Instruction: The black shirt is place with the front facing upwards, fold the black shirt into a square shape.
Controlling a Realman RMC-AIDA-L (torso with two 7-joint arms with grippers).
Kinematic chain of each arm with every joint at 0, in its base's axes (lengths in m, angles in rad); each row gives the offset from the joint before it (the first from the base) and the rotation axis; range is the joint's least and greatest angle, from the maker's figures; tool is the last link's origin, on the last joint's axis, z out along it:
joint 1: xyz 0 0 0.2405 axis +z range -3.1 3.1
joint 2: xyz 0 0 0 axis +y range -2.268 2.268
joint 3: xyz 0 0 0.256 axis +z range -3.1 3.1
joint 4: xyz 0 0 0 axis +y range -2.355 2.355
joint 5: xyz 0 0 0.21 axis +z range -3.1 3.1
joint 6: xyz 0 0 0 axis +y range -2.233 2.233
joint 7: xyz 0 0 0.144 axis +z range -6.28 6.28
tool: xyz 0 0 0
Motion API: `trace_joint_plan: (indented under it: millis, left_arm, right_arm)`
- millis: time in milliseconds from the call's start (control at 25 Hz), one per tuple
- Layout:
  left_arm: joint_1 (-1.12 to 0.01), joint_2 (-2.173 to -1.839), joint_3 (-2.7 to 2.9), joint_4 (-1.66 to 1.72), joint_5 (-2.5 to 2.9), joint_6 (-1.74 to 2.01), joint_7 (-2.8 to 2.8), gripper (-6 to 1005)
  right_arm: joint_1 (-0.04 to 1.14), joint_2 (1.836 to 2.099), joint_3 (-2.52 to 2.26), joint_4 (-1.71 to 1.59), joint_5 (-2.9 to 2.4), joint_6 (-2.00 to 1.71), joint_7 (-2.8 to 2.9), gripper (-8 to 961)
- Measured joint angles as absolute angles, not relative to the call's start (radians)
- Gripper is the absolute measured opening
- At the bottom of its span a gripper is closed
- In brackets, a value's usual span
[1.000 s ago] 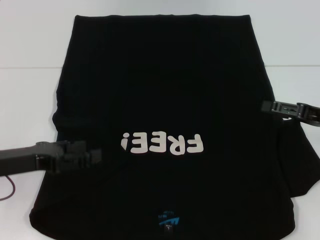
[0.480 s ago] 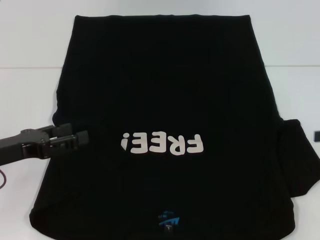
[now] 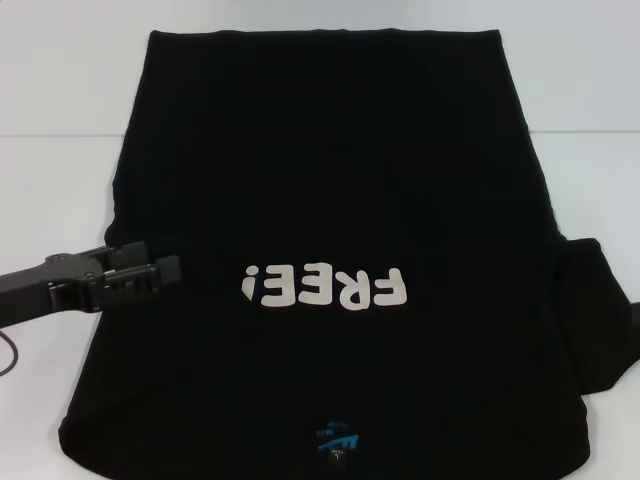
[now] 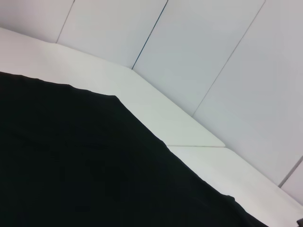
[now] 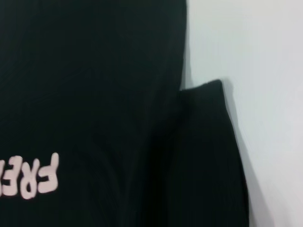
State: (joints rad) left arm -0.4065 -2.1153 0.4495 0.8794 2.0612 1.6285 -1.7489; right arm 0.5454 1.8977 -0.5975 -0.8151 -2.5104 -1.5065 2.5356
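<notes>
White table point(image 3: 60, 90) carries the black shirt point(image 3: 330, 180), front up and spread across its middle. Left gripper point(image 3: 165, 271) hangs over the shirt's left edge, its jaws are parted; a shallow pinch could slip off the cloth and bunch the fold.

Matt cloth black shirt point(image 3: 330, 170); smooth white table point(image 3: 60, 190).

black shirt point(image 3: 330, 190) flat on table point(image 3: 60, 80) | left gripper point(image 3: 150, 275) over shirt's left edge
</notes>
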Motion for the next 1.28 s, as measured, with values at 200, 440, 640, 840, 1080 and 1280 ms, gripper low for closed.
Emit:
trace_joint_plan:
  millis: [200,440,640,840,1080,1280]
  left_arm:
    - [-0.402,-2.117,0.449,0.879,2.047,1.629,-1.750,800]
    - [-0.398,-2.119,0.449,0.879,2.033,1.632,-1.751,798]
    - [-0.398,-2.118,0.449,0.879,2.032,1.630,-1.752,799]
    - [-0.397,-2.118,0.449,0.879,2.032,1.628,-1.756,799]
    - [-0.397,-2.118,0.449,0.879,2.032,1.628,-1.759,800]
    - [-0.396,-2.118,0.429,0.879,2.032,1.629,-1.759,800]
  right_arm:
    - [0.547,1.920,-0.599,-0.810,-2.528,-1.471,2.523,897]
    - [0.554,1.927,-0.604,-0.777,-2.533,-1.442,2.507,896]
    - [0.559,1.937,-0.607,-0.775,-2.533,-1.425,2.504,895]
    - [0.580,1.943,-0.607,-0.753,-2.532,-1.419,2.486,893]
    - [0.601,1.943,-0.601,-0.734,-2.522,-1.418,2.480,892]
    - [0.604,1.943,-0.604,-0.730,-2.522,-1.418,2.495,891]
